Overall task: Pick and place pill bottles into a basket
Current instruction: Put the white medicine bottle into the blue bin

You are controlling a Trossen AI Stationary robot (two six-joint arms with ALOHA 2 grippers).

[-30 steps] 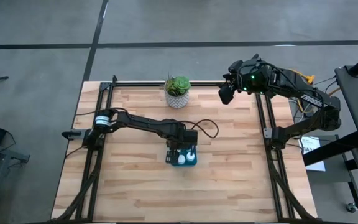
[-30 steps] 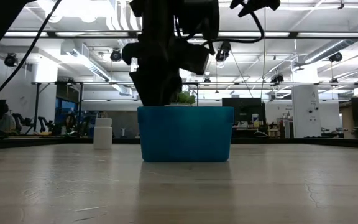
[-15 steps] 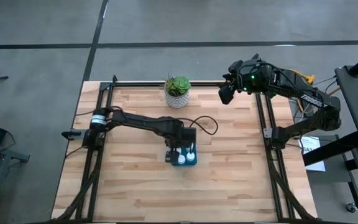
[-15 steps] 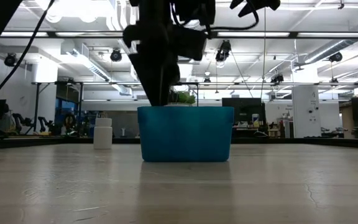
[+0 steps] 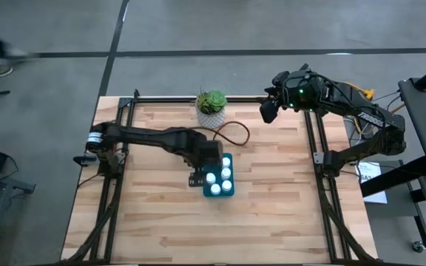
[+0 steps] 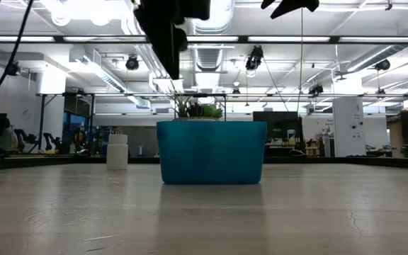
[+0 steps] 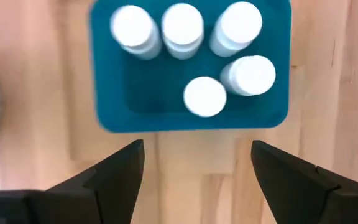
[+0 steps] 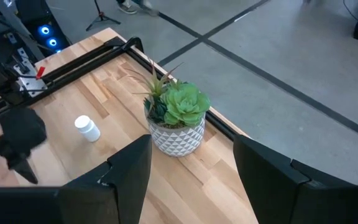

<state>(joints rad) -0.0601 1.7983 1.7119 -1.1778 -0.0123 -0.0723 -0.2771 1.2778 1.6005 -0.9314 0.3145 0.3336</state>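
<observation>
The teal-blue basket (image 5: 220,178) stands on the table's middle; it also shows in the left wrist view (image 7: 190,68) and the low view (image 6: 211,152). Several white pill bottles (image 7: 205,96) stand upright inside it. One more pill bottle (image 8: 87,129) stands on the table nearer the left edge, and shows left of the basket in the low view (image 6: 117,151). My left gripper (image 7: 197,163) is open and empty, raised above the table just left of the basket (image 5: 200,175). My right gripper (image 8: 191,171) is open and empty, high over the table's far right corner (image 5: 268,112).
A white patterned pot with a green plant (image 5: 211,108) stands at the table's far edge, and shows in the right wrist view (image 8: 176,121). Black rails (image 5: 313,148) run along the table's sides. Bare wood lies near and right of the basket.
My left gripper has risen out of the basket. The bottles in the basket, before partly covered by it, now show from above. The basket has stayed in place.
</observation>
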